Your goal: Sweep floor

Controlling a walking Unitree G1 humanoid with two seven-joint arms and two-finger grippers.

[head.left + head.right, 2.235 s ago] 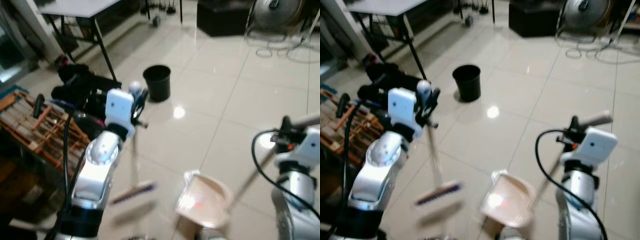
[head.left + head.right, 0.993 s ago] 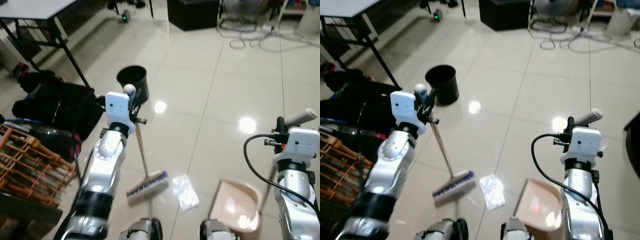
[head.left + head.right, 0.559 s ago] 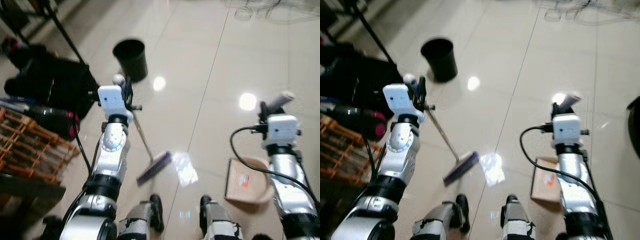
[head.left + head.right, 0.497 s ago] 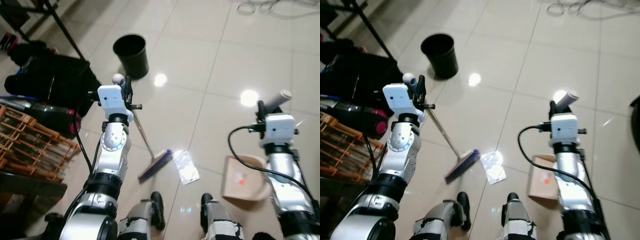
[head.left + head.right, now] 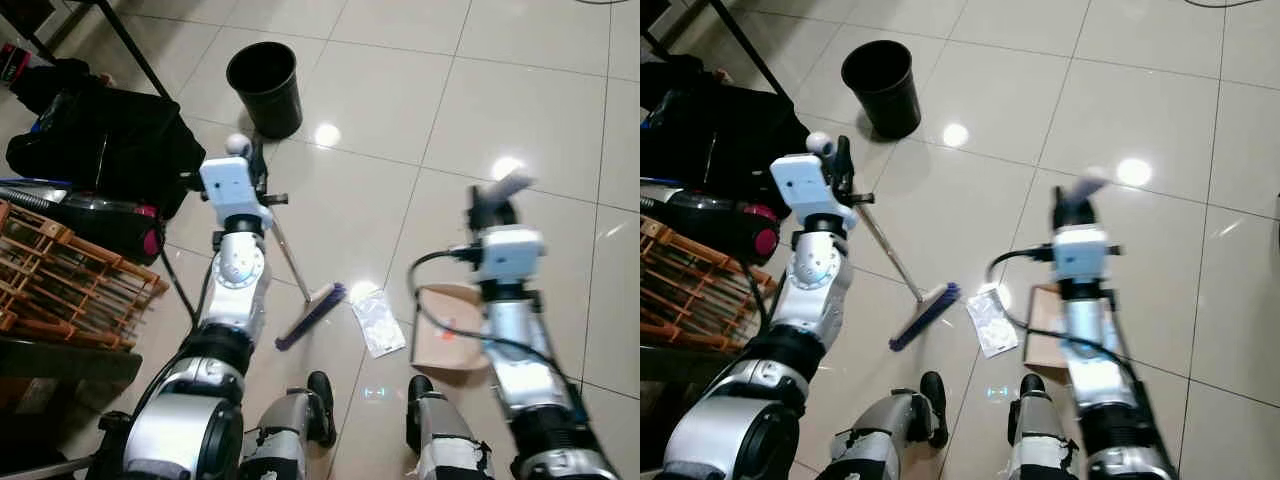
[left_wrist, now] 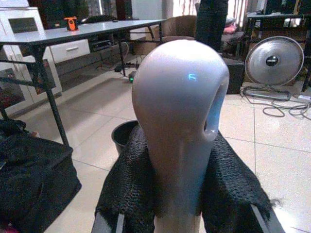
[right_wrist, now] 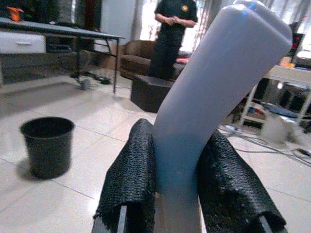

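Note:
A broom with a purple-bristled head (image 5: 312, 314) rests on the tiled floor, its thin handle slanting up to my left gripper (image 5: 255, 172). In the left wrist view that gripper (image 6: 179, 196) is shut on the broom's rounded grey handle top (image 6: 180, 107). A crumpled white wrapper (image 5: 378, 321) lies just right of the broom head. A tan dustpan (image 5: 447, 330) sits on the floor right of the wrapper. My right gripper (image 7: 177, 194) is shut on the dustpan's grey handle (image 7: 214, 87), which also sticks up at mid-right (image 5: 505, 188).
A black bin (image 5: 265, 88) stands on the floor ahead to the left. A black bag (image 5: 100, 140) and a wooden rack (image 5: 60, 290) crowd the left side. My feet (image 5: 320, 410) are just behind the wrapper. A person (image 7: 175, 29) stands far off by a table.
The camera has tilted further down. My right arm has shifted left, bringing the dustpan closer to the wrapper. The broom head stays just left of the wrapper.

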